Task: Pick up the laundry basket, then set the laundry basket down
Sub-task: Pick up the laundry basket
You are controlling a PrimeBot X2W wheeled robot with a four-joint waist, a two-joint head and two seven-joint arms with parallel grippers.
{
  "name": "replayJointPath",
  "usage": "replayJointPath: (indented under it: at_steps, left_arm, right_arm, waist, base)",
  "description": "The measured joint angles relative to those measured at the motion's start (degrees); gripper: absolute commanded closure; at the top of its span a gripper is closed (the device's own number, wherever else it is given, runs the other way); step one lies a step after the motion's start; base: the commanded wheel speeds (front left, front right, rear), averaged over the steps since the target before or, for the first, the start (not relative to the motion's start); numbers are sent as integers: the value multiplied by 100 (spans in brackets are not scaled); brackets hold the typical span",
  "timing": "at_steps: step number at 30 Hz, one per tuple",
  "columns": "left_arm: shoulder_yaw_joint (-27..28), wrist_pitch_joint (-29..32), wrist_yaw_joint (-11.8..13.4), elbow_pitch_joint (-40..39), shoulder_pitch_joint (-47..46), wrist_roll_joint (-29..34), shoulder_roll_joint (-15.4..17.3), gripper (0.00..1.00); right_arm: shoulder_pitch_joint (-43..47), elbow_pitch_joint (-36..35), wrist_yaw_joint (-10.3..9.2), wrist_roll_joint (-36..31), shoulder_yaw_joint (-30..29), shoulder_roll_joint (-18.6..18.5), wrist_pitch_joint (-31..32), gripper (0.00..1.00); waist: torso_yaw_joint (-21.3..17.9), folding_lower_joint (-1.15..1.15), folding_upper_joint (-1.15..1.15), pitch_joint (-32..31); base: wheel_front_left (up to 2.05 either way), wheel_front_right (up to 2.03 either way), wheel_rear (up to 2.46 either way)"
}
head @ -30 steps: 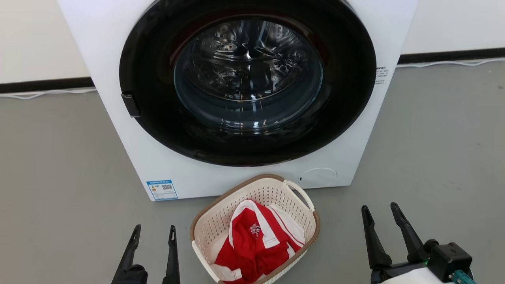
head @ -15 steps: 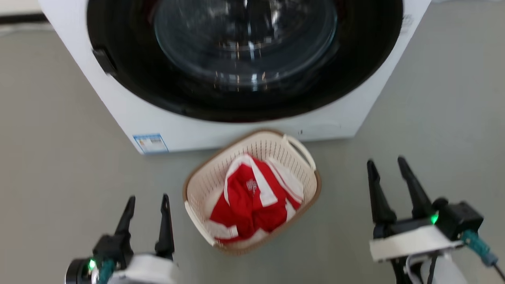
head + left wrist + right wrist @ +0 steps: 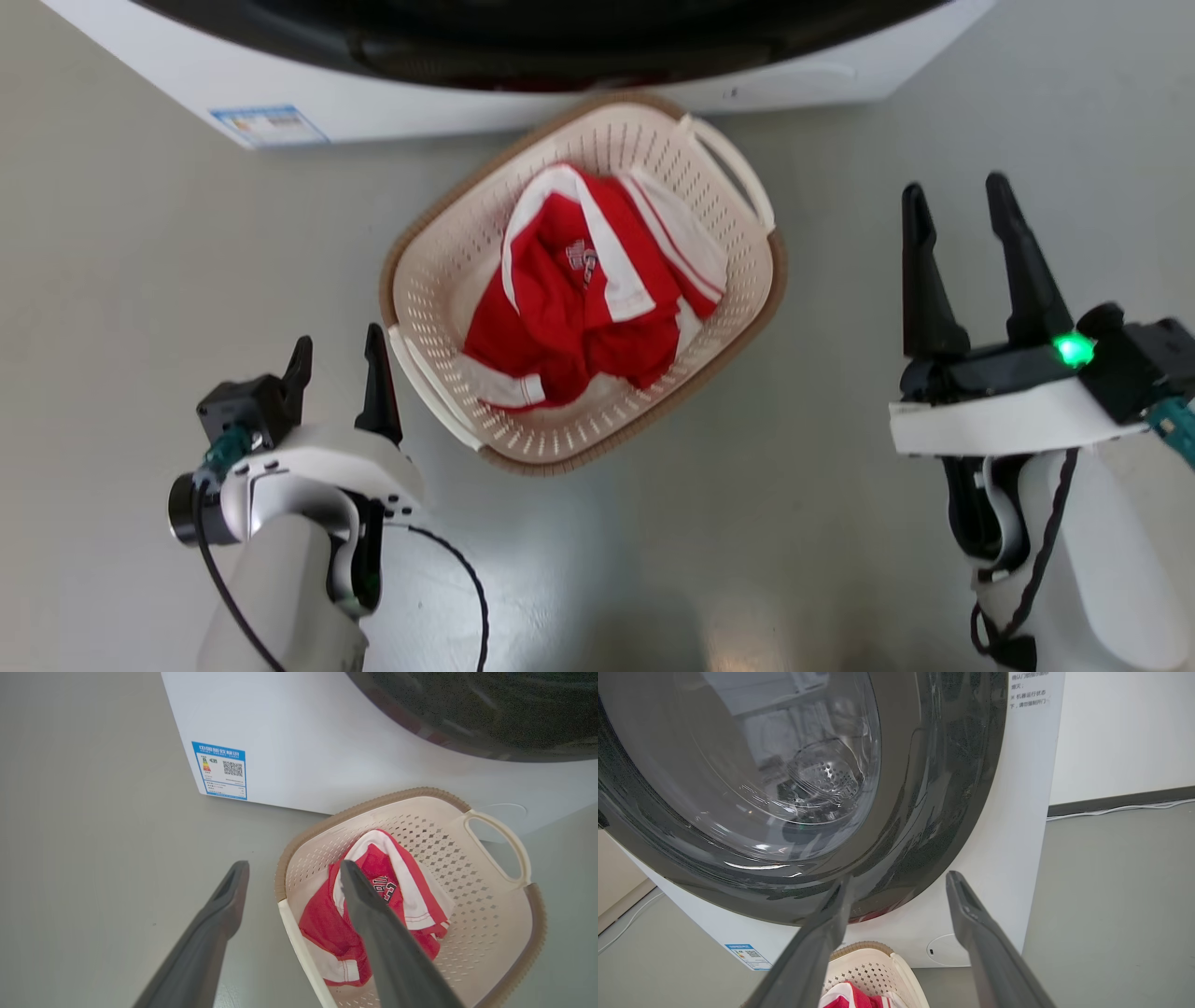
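The laundry basket (image 3: pixel 747 280), cream and perforated with a brown rim and white loop handles, sits on the grey floor just before the washing machine; it also shows in the left wrist view (image 3: pixel 490 914) and at the bottom of the right wrist view (image 3: pixel 873 966). A crumpled red and white shirt (image 3: pixel 579 299) lies inside it. My left gripper (image 3: pixel 338 343) stands open right beside the basket's near-left handle (image 3: pixel 429 387), with nothing between its fingers. To the basket's right, apart from it, my right gripper (image 3: pixel 954 191) is open and empty.
The white washing machine (image 3: pixel 523 93) with its dark round door stands right behind the basket, almost touching its far rim. Grey floor (image 3: pixel 140 233) stretches to both sides. A pale wall with a dark skirting (image 3: pixel 1120 798) and a white cable runs behind.
The head camera has tilted down, so the washing machine slid up out of the picture and the basket moved to the middle. Both arms now show further into view, fingers still open.
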Motion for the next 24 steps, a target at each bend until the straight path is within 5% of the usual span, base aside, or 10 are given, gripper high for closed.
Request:
replayJointPath:
  at_steps: [22,24]
  left_arm:
    - [-389,0,-157,1798,-1020,-495,-14,0]
    - [-401,0,-153,1915,-1087,-502,-15,14]
  right_arm:
    - [-544,-162,0,-7,31,-8,-1,0]
    - [-544,-166,0,-5,38,-8,-1,0]
  waist:
    - [-178,0,0,912]
    - [-211,0,0,931]
  base:
    - [0,0,0]
    - [0,0,0]
